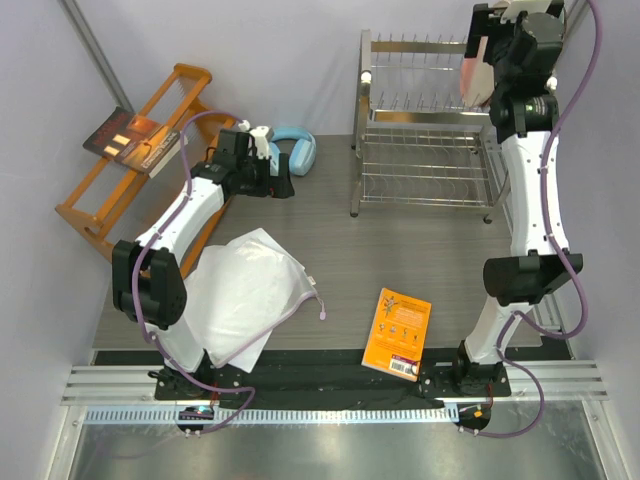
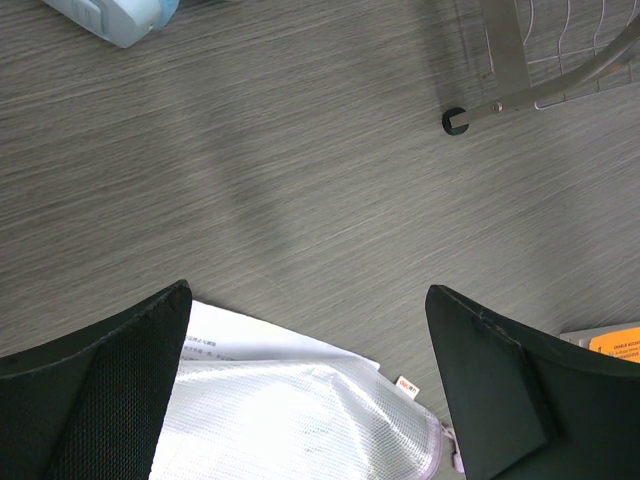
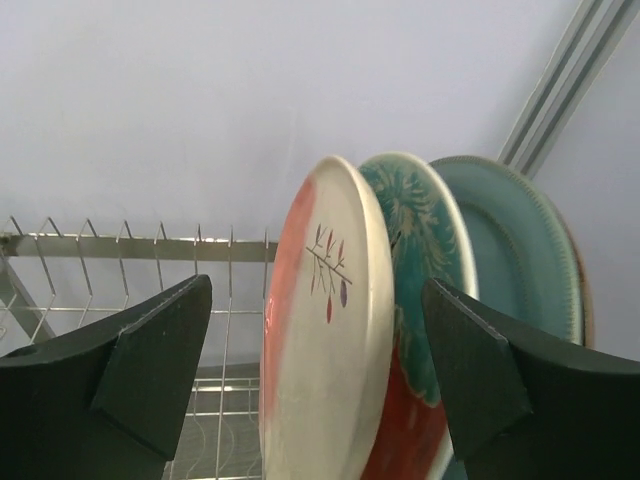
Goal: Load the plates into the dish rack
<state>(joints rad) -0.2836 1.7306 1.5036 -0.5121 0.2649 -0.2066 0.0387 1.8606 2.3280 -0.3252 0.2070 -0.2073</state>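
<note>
At the far left of the grey wood-grain table (image 1: 400, 250), beside the light blue headphones (image 1: 295, 145), the left gripper (image 2: 308, 295) hangs with its black fingers spread wide apart and empty above the white mesh pouch (image 2: 300, 420). In the far right corner stands the tall silver wire dish rack (image 1: 425, 160). At the right end of its slotted upper tier, the pink-and-cream sprig plate (image 3: 330, 380), the teal-and-red patterned plate (image 3: 420, 240) and the pale grey-green plate (image 3: 515, 250) stand upright side by side, framed by the parted fingers of the right gripper (image 3: 315, 285), which clamp nothing.
</note>
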